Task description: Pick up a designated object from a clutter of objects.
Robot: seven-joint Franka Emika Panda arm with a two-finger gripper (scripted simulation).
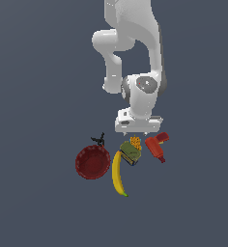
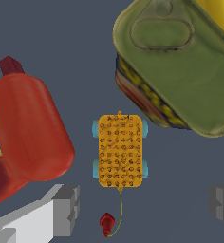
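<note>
Orange block (image 2: 120,152) is lying flat on the desk (image 2: 47,33), between the red bottle (image 2: 28,128) and the olive-green can (image 2: 180,61), touching neither. Crowding is the risk: descending off-centre, a finger is likely clipping the bottle or can and shoving the block. The hand (image 2: 142,206) is hanging straight above it, pointing down, fingers spread wide and holding nothing.
</note>
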